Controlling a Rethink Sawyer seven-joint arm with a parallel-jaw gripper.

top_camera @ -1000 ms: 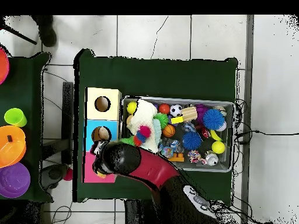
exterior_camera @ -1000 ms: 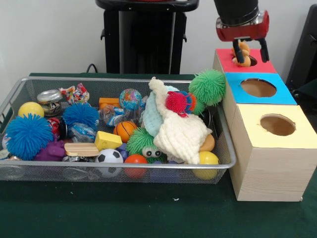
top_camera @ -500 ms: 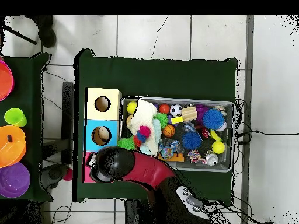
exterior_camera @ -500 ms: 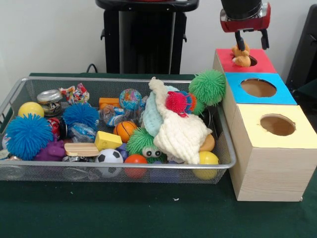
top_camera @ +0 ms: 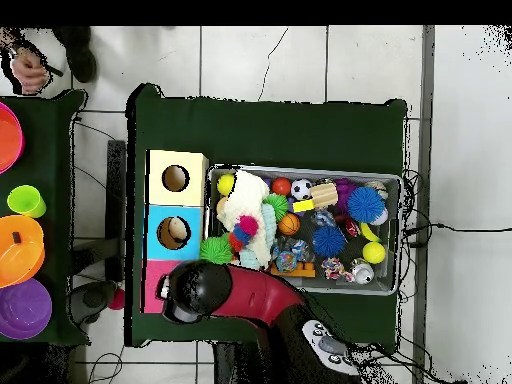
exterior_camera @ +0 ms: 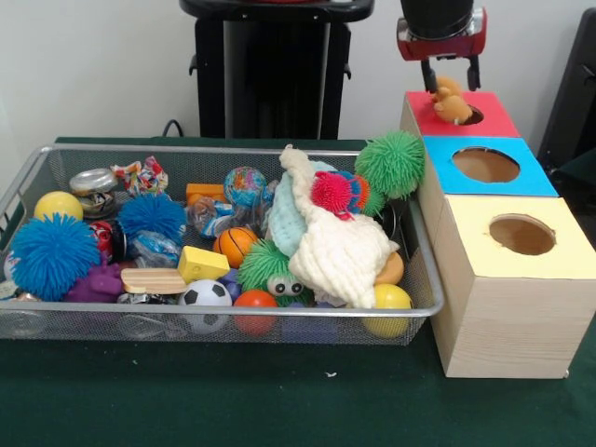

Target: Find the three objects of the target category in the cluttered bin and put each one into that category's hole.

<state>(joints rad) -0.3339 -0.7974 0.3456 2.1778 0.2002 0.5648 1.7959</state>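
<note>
My gripper hangs open and empty above the far end of the red-topped box. Just below it an orange lumpy soft thing rests on the left rim of the red box's hole, clear of both fingers. The wire bin holds a green puffer ball at its far right corner, a red puffer on a cream cloth, and blue puffers. In the overhead view my arm covers most of the red box; the green puffer shows beside it.
The blue-topped box and the yellow-topped box stand in line nearer the camera. The bin also holds yellow balls, a small football, a cream cloth and cans. A person's hand and coloured bowls show at the overhead view's left.
The gripper, already open a second ago at the red box's hole, has shifted slightly left. The orange thing stays on the hole's rim.
</note>
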